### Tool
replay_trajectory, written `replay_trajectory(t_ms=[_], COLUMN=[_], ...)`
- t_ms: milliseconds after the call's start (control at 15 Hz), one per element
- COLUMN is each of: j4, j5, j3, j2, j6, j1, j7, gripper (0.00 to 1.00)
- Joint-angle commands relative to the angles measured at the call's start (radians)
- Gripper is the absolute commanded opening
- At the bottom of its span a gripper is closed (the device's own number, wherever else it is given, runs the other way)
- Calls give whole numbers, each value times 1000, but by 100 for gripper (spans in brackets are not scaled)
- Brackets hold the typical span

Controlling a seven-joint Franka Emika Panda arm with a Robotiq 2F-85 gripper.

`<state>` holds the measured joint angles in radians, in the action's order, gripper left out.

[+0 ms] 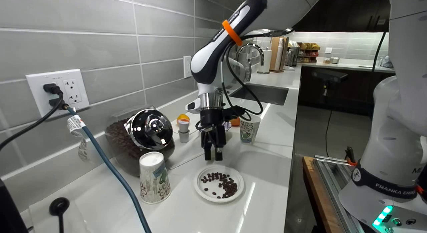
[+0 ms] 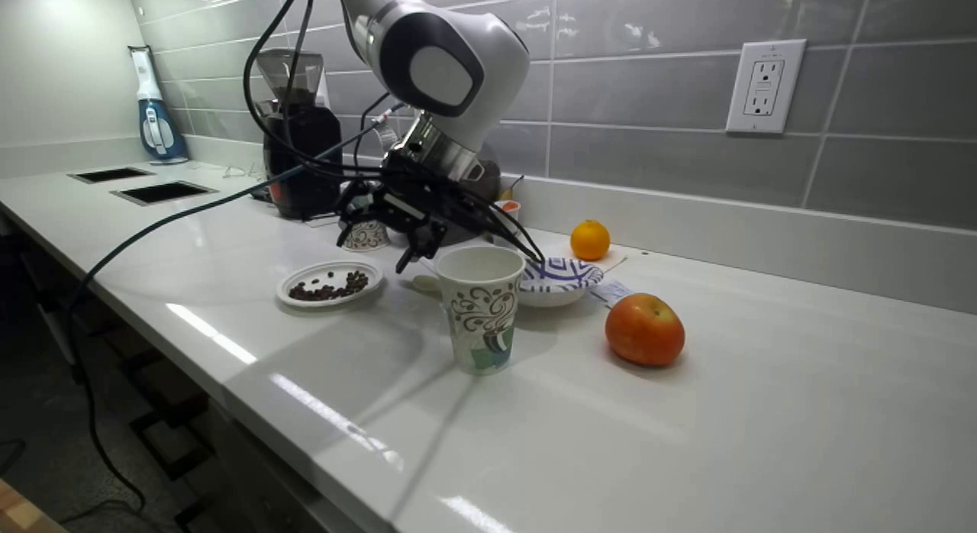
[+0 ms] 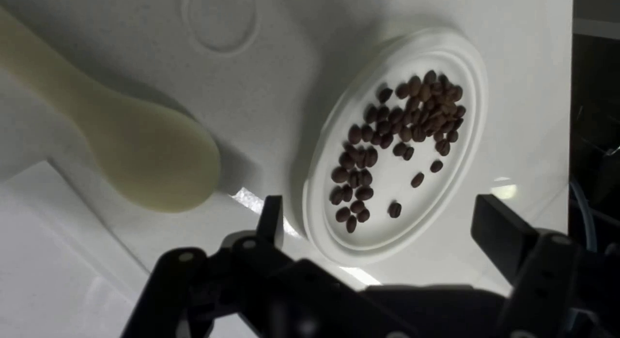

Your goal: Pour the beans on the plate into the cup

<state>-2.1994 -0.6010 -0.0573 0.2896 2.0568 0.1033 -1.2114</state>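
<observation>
Blue cable (image 1: 115, 173) with a white tag (image 1: 76, 123), closest to the lens in an exterior view, slants over a white countertop (image 1: 263, 199) at left. To its right, a clear jar (image 1: 118, 143) with a shiny metal lid (image 1: 151, 129) sits by a gray tile wall (image 1: 100, 49), and in front of it an upside-down white paper cup (image 1: 154, 179) printed with swirls. At center, I have my black two-finger gripper (image 1: 213, 155) poised above the counter near a round, shallow white plate (image 1: 212, 185), its fingers (image 3: 503, 236) spread wide, as the wrist view shows. Small, dark brown, coffee-like beans (image 1: 229, 186) lie loose on the plate, bunched thickest toward its right side. Beyond the plate to the right, apart from it, stands an upright white paper cup (image 1: 249, 131) with a green-and-brown print. At far right rises my robot arm's white base (image 1: 370, 198), a green light (image 1: 382, 215) glowing.
</observation>
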Motion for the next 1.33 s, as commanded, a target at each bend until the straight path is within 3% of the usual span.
replay_trajectory(t_ms=[0,1267], j4=[45,65], j5=[7,29], j3=[29,46], j2=[39,70], j6=[-49,-81], j1=[35,37], j7=[-30,-15], gripper=[100,100])
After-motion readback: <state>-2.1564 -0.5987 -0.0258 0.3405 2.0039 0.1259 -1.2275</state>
